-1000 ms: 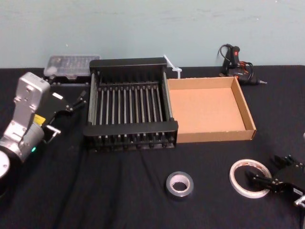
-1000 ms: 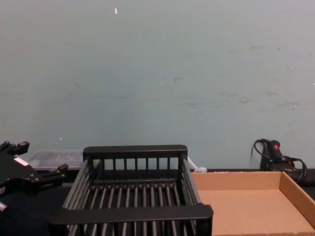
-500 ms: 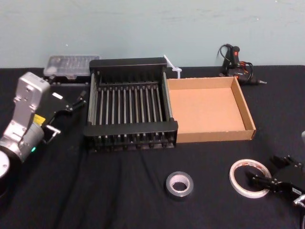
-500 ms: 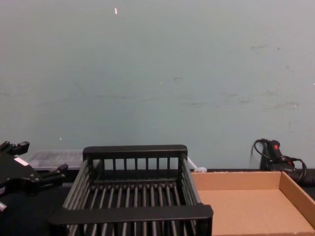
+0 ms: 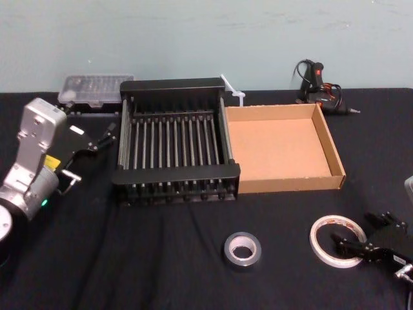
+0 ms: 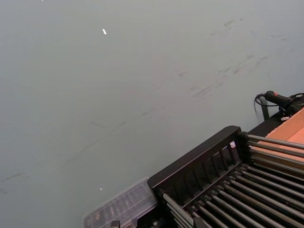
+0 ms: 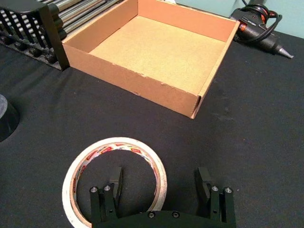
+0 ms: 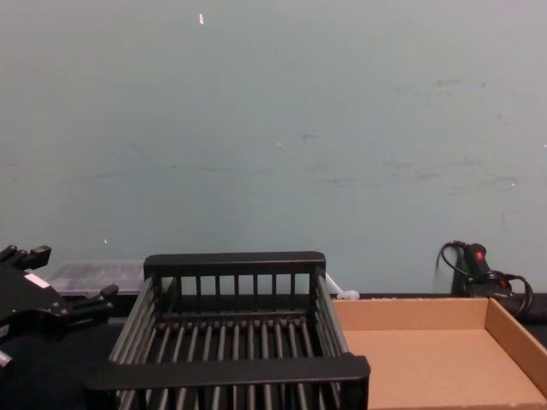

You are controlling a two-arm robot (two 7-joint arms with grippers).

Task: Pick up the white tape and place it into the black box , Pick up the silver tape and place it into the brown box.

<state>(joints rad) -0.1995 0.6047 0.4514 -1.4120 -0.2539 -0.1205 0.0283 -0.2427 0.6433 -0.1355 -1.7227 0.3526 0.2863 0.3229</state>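
The white tape [image 5: 337,241] lies flat on the black cloth at the front right. My right gripper [image 5: 360,240] is open at it. In the right wrist view one finger [image 7: 115,183] is over the hole of the white tape [image 7: 76,175], the other finger [image 7: 204,183] is outside its wall, and the right gripper [image 7: 160,183] straddles the ring. The silver tape [image 5: 242,249] lies flat at the front centre, with its edge [image 7: 4,121] also in the wrist view. The black box [image 5: 174,174] and brown box [image 5: 284,184] stand side by side behind. My left gripper [image 5: 105,136] is parked left of the black box, open.
A clear plastic parts case [image 5: 97,89] sits at the back left left of the black box. A glue gun with its cable [image 5: 319,87] lies at the back right. A small white piece [image 5: 233,90] sticks up between the boxes. Bare black cloth surrounds both tapes.
My right gripper has sunk slightly toward the cloth at the white tape, jaws still open. The tapes, boxes and left arm have not moved.
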